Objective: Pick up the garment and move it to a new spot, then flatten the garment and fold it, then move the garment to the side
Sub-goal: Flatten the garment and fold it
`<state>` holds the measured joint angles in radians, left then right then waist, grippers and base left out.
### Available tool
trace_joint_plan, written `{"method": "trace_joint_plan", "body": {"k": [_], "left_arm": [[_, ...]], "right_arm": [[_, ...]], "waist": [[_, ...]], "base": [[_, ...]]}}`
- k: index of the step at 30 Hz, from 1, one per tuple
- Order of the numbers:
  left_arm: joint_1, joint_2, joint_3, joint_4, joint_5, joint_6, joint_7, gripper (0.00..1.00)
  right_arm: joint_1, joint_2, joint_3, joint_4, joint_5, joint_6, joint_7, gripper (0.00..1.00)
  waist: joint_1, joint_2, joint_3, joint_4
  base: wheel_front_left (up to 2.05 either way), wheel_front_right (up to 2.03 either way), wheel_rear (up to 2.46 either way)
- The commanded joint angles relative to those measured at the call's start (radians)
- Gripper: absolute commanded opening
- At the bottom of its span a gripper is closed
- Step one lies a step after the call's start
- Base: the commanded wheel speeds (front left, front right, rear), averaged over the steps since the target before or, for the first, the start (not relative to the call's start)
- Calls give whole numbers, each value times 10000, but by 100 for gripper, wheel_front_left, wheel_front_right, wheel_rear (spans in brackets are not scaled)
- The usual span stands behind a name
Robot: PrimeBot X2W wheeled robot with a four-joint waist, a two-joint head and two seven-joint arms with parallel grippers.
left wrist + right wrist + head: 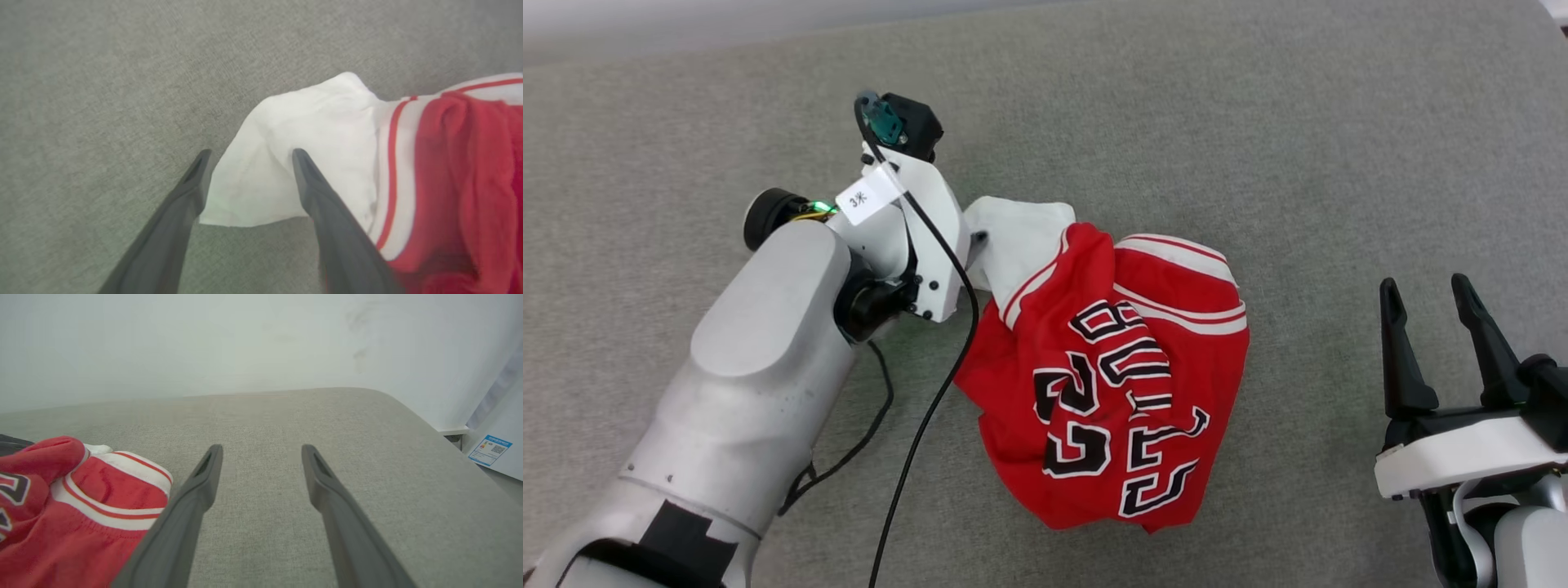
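Grey woven fabric surface covers nearly all of head view; pale strip along top edge, upper left. Same grey weave in upper left of left wrist view, slightly blurred. Right wrist view: surface ends in rounded corner at mid-right, w/ plain white wall across top half. Far right: white panel w/ blue label, QR code on it, text too small to read.

The tabletop is covered in plain grey woven fabric, and one corner is rounded, near a pale wall. About the middle lies a red shirt, crumpled in a heap with its black, white-edged lettering uppermost. Its white sleeve spreads onto the fabric at the heap's far left. Red-and-white striped trim runs along the far right.
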<state>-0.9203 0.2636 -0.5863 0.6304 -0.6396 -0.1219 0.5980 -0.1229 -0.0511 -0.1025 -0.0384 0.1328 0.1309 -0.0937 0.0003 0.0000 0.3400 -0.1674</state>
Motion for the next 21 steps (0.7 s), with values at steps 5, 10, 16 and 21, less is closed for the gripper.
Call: {"method": "trace_joint_plan", "body": {"k": [5,10,16,21], "left_arm": [[-469,63,-700,1299,121,-64,859,100],[-240,-107,-1456,2233,-120,-74,1860,39],[-511,-61,-2116,1869,-299,-82,1118,0],[-993,216,-2175,1511,-64,-79,-531,0]], "right_arm": [[-295,12,18,218,135,-5,-237,100],[-447,12,-9,393,154,-5,-369,100],[-455,12,-95,540,108,-5,-392,100],[-324,12,-211,632,51,-5,-322,100]], "waist": [[-3,0,523,-303],[-3,0,628,-315],[-3,0,463,-162],[-3,0,-49,132]], "base": [[0,0,0],[0,0,0],[0,0,0],[0,0,0]]}}
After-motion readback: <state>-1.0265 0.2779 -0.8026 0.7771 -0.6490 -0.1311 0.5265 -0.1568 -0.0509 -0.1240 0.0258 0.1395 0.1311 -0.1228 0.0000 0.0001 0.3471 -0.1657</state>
